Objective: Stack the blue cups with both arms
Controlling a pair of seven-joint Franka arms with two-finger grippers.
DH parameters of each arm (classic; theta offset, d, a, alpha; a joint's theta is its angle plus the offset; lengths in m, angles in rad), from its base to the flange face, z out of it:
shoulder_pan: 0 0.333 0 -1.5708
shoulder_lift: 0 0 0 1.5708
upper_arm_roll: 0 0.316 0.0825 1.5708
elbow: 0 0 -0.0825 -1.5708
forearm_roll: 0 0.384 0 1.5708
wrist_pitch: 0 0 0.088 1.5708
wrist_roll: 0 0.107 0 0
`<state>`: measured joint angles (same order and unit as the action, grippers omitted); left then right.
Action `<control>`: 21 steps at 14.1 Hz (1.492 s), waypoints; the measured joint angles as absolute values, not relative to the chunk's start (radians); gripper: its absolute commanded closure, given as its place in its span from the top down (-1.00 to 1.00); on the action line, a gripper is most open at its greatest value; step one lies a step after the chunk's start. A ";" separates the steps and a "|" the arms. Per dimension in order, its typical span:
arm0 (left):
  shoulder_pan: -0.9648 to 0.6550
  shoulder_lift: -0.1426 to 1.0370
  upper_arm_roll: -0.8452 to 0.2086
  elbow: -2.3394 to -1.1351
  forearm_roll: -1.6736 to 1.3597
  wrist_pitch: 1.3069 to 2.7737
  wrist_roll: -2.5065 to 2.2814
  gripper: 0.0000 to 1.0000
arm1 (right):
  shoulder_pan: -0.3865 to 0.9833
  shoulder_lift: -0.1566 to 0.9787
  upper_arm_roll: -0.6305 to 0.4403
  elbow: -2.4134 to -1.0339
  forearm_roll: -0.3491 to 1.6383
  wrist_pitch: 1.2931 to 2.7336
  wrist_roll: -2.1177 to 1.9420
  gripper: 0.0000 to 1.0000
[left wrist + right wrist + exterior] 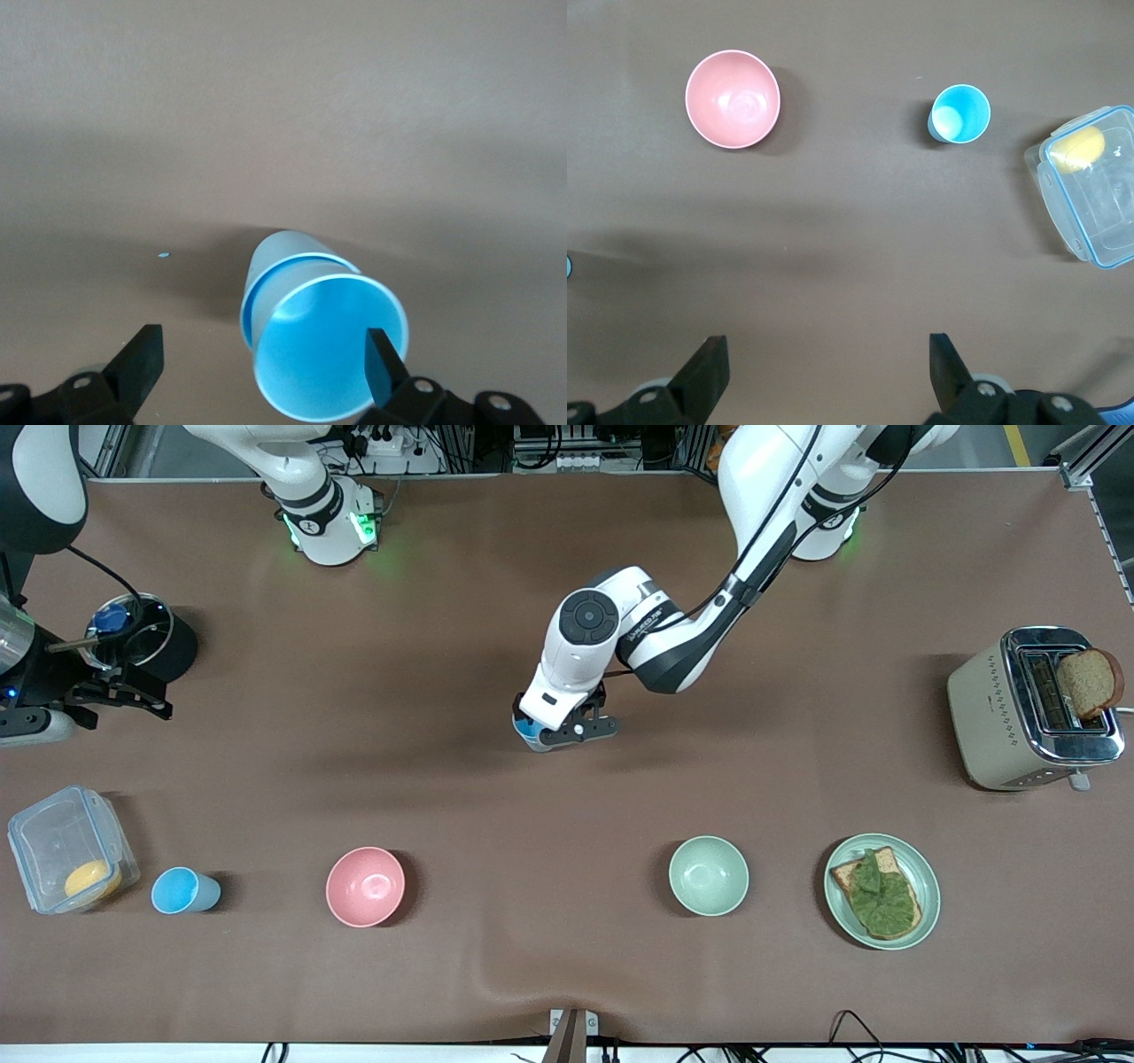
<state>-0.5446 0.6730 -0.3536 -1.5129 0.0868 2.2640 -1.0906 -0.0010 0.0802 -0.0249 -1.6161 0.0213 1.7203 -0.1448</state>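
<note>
Two blue cups nested into one stack (323,354) stand on the brown table, mid-table. In the front view only a sliver of the stack (528,735) shows under the left wrist. My left gripper (567,731) is low at the stack and open; in the left wrist view the left gripper (261,341) has one fingertip (381,363) at the upper cup's rim and the other well clear of it. A third blue cup (183,890) stands alone between a clear box and a pink bowl; it also shows in the right wrist view (959,113). My right gripper (124,693) hangs open and empty high over the right arm's end of the table; it also shows in the right wrist view (828,350).
A clear lidded box (66,849) with something yellow in it, a pink bowl (365,886), a pale green bowl (708,875) and a plate (927,877) with leaf-topped toast line the near side. A black pot (173,642) stands under the right arm. A toaster (1028,708) stands at the left arm's end.
</note>
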 measured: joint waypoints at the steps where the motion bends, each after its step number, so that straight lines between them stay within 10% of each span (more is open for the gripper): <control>1: -0.543 0.660 -0.353 -1.504 0.087 2.245 -1.091 1.00 | -0.001 0.080 -0.025 -1.616 0.021 1.719 -0.145 1.00; 16: -0.096 0.361 -0.332 -1.492 0.099 1.837 -0.684 1.00 | -0.001 0.080 -0.018 -1.616 0.023 1.716 -0.145 1.00; 21: -0.104 0.244 -0.180 -1.510 0.067 1.697 -0.456 1.00 | -0.001 0.080 -0.016 -1.616 0.023 1.716 -0.145 1.00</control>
